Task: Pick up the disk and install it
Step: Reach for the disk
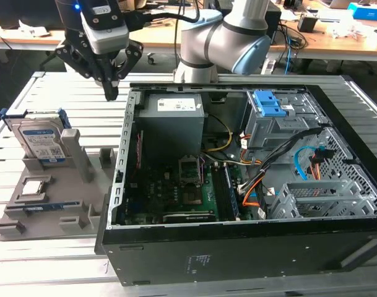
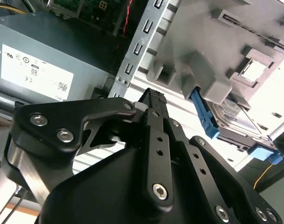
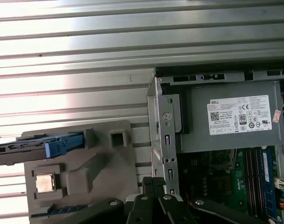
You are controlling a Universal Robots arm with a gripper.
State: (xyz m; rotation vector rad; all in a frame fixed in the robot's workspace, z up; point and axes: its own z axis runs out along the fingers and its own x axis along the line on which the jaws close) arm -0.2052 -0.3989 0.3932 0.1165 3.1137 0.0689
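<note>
The disk (image 1: 43, 142), a silver drive with a white-and-blue label in a blue bracket, stands on edge in a grey holder (image 1: 52, 198) at the exterior view's left, outside the computer case. My gripper (image 1: 111, 94) hangs above the table behind the holder, close to the case's back left corner, apart from the disk. Its fingers are shut together with nothing between them. In the first wrist view the disk (image 3: 34, 147) appears edge-on, off to one side of the gripper (image 3: 151, 183). The second wrist view has the disk (image 2: 235, 116) beyond the gripper (image 2: 154, 97).
The open black computer case (image 1: 238, 260) lies on the slatted metal table (image 1: 58, 93). Inside are a grey power supply (image 1: 173, 120), the motherboard (image 1: 176, 192), loose cables and a grey drive bay (image 1: 272, 130) topped by a blue latch (image 1: 268, 102). A processor chip (image 1: 32, 187) sits in the holder.
</note>
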